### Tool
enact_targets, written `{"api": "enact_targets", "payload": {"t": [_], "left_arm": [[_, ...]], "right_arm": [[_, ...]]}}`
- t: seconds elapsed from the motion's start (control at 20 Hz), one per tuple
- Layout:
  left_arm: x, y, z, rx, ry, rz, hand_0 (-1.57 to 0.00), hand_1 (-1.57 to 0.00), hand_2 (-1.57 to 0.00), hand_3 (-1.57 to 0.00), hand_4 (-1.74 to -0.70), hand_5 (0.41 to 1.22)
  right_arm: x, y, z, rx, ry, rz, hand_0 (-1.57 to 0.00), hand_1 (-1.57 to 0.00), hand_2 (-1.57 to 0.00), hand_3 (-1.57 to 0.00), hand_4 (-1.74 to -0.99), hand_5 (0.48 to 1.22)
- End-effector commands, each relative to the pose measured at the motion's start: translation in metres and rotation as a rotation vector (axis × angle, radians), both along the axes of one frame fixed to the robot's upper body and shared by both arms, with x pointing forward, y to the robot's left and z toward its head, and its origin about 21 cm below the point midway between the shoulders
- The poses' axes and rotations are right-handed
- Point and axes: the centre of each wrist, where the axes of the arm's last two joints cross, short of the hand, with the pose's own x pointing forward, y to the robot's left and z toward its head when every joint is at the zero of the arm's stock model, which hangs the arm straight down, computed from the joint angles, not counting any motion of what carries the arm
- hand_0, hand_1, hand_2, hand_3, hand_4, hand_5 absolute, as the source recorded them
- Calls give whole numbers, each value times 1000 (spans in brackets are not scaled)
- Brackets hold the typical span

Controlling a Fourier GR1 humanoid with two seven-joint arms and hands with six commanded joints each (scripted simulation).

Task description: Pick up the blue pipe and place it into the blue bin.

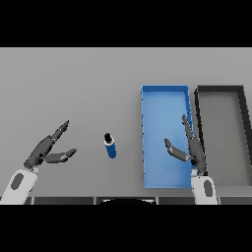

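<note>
Table (74,78), grey and wide, fills the frame, with a short blue pipe (111,145) lying near its centre, just left of the middle. The pipe rests on the surface with its dark open end toward the top of the frame and its body angled slightly down to the right. Nothing touches it.

To the right of centre stands the blue bin (147,138), a long rectangular tray running from mid-frame down toward the lower edge. Just beside it, at the right edge of the frame, stands a dark grey bin (243,138) of similar shape; their long sides run close together.

At lower left, the left hand (43,151) hovers over bare table well apart from the pipe, fingers straight and spread, thumb held out toward the pipe, holding nothing. At lower right, the right hand (191,150) is over the right side of the blue bin, along the wall nearest the grey bin. Its fingers reach straight toward the top of the frame, thumb stretched to the left over the bin's floor, and it too grips nothing.
</note>
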Motion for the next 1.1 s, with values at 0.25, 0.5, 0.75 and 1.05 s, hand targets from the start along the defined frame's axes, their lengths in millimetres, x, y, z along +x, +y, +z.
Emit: {"api": "enact_targets", "payload": {"t": [0.25, 0.5, 0.75, 1.05], "left_arm": [[-15, -50, -10, 28, 87, -152, 1, 1, 1, 1, -1137, 464], [-11, -83, -20, -6, 97, -204, 1, 1, 1, 1, -1147, 452], [6, -117, -39, -36, 91, -202, 1, 1, 1, 1, -1150, 460], [19, -141, -52, 21, 77, -207, 1, 1, 1, 1, -1062, 425]], "right_arm": [[-3, 0, 2, -8, 12, -6, 1, 1, 1, 1, -1189, 619], [-2, 2, 1, 7, 7, -4, 1, 1, 1, 1, -1218, 627], [-5, 2, 1, 7, 25, -16, 1, 1, 1, 1, -1202, 621], [-8, -2, 3, 10, 11, -18, 1, 1, 1, 1, -1222, 642]]}}
